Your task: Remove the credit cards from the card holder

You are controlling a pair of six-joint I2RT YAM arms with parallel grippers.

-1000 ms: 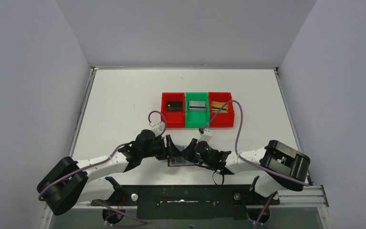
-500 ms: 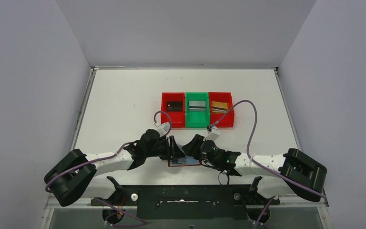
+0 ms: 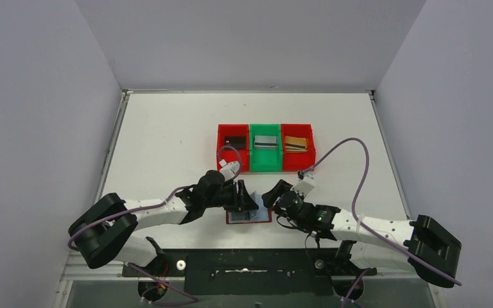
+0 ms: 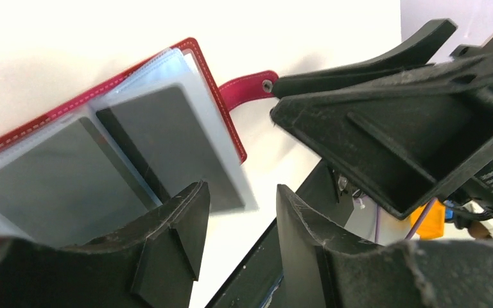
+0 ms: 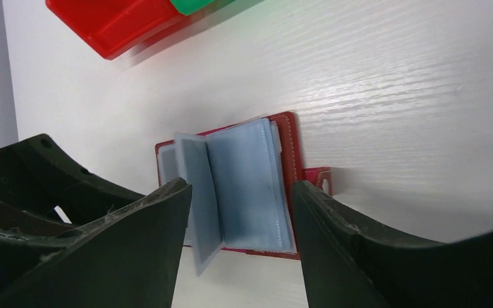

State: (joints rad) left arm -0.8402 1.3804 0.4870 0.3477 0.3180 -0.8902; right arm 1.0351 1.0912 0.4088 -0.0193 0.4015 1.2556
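Both claws are seen released and empty. The left claw (image 4: 241, 192) is held low over the small dark red card holder with clear bluish plastic sleeves (image 3: 249, 215), its fingers parted with nothing between them. The right claw (image 5: 239, 186) is poised on the holder's clasp side, likewise spread. One of its tips is close to the red clasp tab (image 4: 247, 86), though contact cannot be told.

The holder is laid open on the white surface (image 3: 167, 141), near the arm bases. Three cards are already found outside it: a black card (image 3: 234, 142) in the left red plastic bin (image 3: 233, 162), a silver-grey card (image 3: 266, 142) in the green bin (image 3: 264, 162) and a gold-tan card (image 3: 296, 144) in the right red bin (image 3: 297, 162).

In the left wrist view what are judged to be two dark grey cards (image 4: 157, 128) are seen inside facing sleeves. The sleeves shown in the right wrist view look empty. The task is therefore judged partly done, with at least those two extractions left.
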